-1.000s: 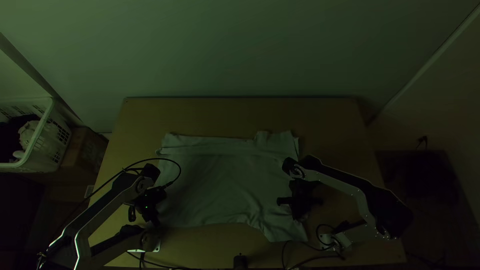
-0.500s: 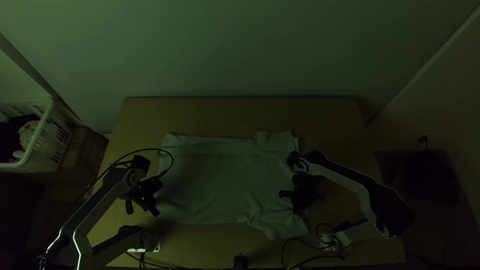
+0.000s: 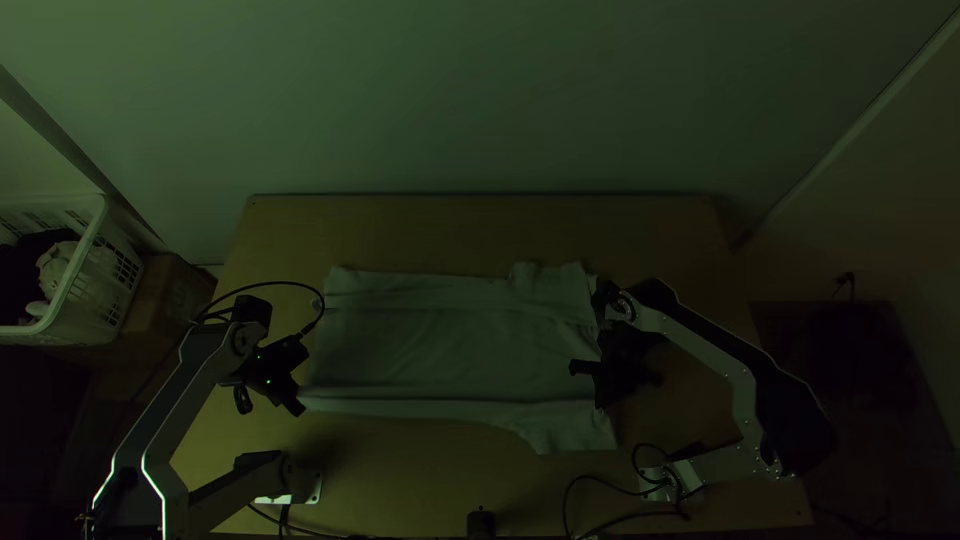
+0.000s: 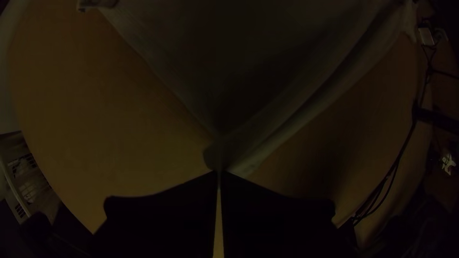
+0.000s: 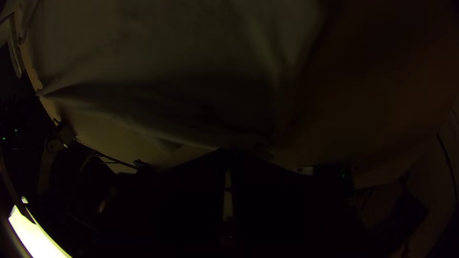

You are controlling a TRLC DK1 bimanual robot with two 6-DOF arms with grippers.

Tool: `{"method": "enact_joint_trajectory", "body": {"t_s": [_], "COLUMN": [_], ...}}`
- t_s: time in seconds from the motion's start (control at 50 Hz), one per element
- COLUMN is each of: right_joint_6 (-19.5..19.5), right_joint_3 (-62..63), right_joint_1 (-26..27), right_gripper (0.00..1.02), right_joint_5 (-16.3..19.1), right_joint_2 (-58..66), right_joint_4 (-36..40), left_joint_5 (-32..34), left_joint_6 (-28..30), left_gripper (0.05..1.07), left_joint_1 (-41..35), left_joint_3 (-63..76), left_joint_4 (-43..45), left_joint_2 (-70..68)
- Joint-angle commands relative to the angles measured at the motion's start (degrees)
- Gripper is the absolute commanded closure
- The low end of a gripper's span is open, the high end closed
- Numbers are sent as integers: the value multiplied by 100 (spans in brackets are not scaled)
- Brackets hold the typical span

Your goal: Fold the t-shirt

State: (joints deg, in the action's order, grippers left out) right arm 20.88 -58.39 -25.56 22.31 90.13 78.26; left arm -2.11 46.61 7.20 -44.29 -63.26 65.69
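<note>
The pale t-shirt [image 3: 450,345] lies across the middle of the table, its far edge doubled in a band and its near edge lifted into a long fold. At its near left corner is my left gripper [image 3: 298,406]; in the left wrist view the left gripper [image 4: 219,173] is shut on a corner of the shirt [image 4: 287,110]. My right gripper [image 3: 600,400] is at the shirt's near right side. In the right wrist view the right gripper [image 5: 227,152] is shut on the shirt's edge, with cloth [image 5: 167,57] stretching away from its tips.
Bare wooden table [image 3: 480,230] lies beyond the shirt and along its near side. A white basket [image 3: 75,285] with clothes stands off the table at the left, beside a cardboard box [image 3: 175,300]. Black cables [image 3: 600,515] run along the near edge, where a small dark object [image 3: 481,524] sits.
Both grippers have moved away from the near edge, the left also outward and the right slightly outward. The shirt's near edge has come along with them, now straighter and folding up.
</note>
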Motion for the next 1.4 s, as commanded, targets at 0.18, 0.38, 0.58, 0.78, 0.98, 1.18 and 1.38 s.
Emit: {"method": "enact_joint_trajectory", "body": {"t_s": [0.18,0.38,0.58,0.78,0.98,1.18,1.38], "right_joint_6": [-67,-155,-234,-269,-304,-304,-295], "right_joint_3": [-436,-797,-1262,-1632,-1948,-2370,-2748], "right_joint_1": [201,508,763,869,957,1167,1431], "right_gripper": [100,100,100,100,100,100,100], "right_joint_5": [-51,-130,-183,-271,-297,-323,-367], "right_joint_2": [-171,-13,260,576,857,1209,1587], "right_joint_4": [163,163,163,155,111,49,-74], "left_joint_5": [35,97,255,369,369,360,360], "left_joint_6": [191,120,-135,-539,-715,-741,-732], "left_gripper": [104,104,104,104,104,104,104], "left_joint_1": [97,88,-43,-237,-421,-439,-413], "left_joint_3": [-774,-1222,-1705,-2347,-2874,-3314,-3850], "left_joint_4": [-46,-37,25,201,297,306,306], "left_joint_2": [409,673,1060,1631,2114,2519,2985]}}
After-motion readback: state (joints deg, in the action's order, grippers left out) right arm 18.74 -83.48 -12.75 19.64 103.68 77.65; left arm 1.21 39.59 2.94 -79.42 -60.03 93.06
